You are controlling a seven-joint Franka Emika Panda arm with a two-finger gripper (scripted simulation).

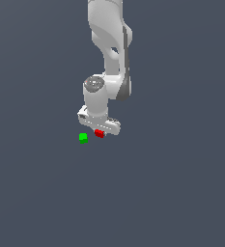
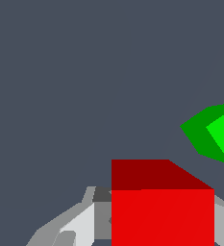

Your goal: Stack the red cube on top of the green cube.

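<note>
Exterior view shows the white Franka arm reaching down from twelve o'clock over a plain dark grey floor. Its white pincer sits low, with the tiny bright red cube right at its fingertips. Wrist view puts that cube between the grey fingers, apparently clenched on it. The tiny bright green cube lies just beside, at eight o'clock of the red one, apart from it.
</note>
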